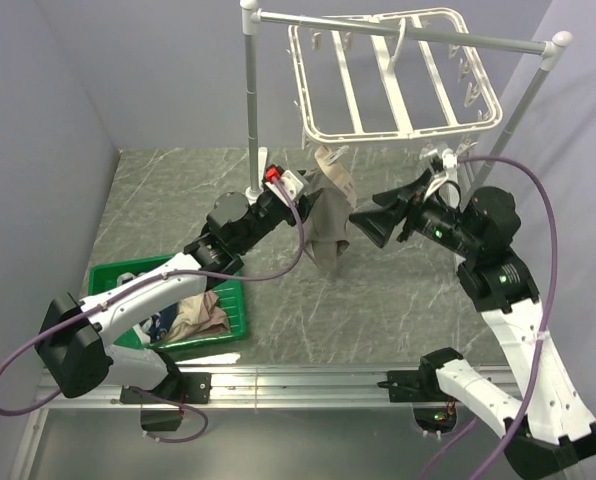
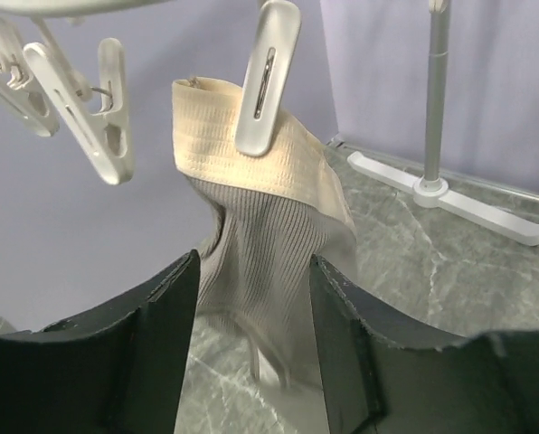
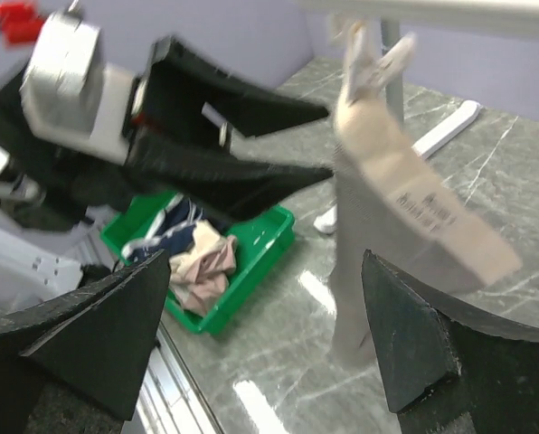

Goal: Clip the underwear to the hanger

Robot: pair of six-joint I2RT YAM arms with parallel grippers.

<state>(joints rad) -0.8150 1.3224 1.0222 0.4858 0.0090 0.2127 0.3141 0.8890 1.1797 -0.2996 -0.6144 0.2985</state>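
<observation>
The underwear (image 2: pixel 262 237), ribbed taupe with a beige waistband (image 2: pixel 283 163), hangs from a white clip (image 2: pixel 268 77) of the hanger (image 1: pixel 398 80), a white frame on the rack. In the top view the underwear (image 1: pixel 330 215) dangles below the frame's near left corner. My left gripper (image 2: pixel 254 307) is open, its fingers on either side of the hanging fabric without pinching it. To the right of the underwear (image 3: pixel 405 199), my right gripper (image 3: pixel 260 334) stands wide open and holds nothing. The left gripper (image 3: pixel 251 136) shows there with its jaws apart, tips near the fabric.
A green bin (image 1: pixel 108 272) at the near left holds a navy garment (image 3: pixel 170 226) and a pinkish-beige one (image 3: pixel 202 267). The white pole rack (image 1: pixel 250 100) carries the hanger; its foot (image 2: pixel 450 194) rests on the marble table. More empty clips (image 2: pixel 98 117) dangle beside the underwear.
</observation>
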